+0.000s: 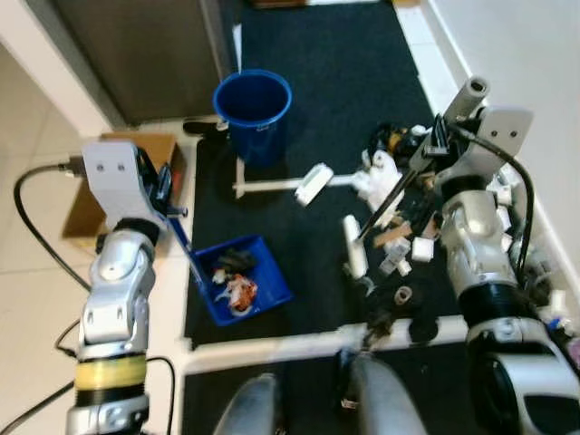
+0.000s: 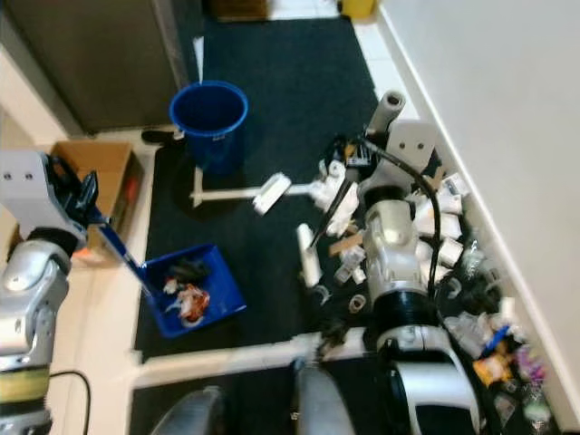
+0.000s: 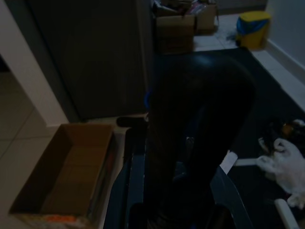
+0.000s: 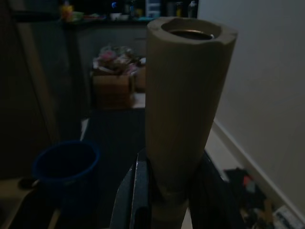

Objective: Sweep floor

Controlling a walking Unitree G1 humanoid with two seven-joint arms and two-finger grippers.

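Note:
My left gripper (image 1: 166, 201) is shut on the long blue handle of a blue dustpan (image 1: 263, 294), which rests on the dark carpet (image 1: 326, 82) with some orange and dark litter in it. Over on the right, my right gripper (image 1: 441, 136) is shut on a broom handle (image 4: 183, 95) with a beige top end. Its dark stick slants down to the left toward a white piece (image 1: 353, 245) on the carpet. Several scraps of white and brown litter (image 1: 399, 240) lie around that end. The left wrist view is very dark.
A blue bucket (image 1: 254, 104) stands on the carpet ahead. A white strip with a separate white piece on it lies just before it. An open cardboard box (image 1: 86, 204) sits on the tiles at the left. A white wall (image 2: 507, 109) runs along the right, with more clutter (image 2: 480, 335) at its foot.

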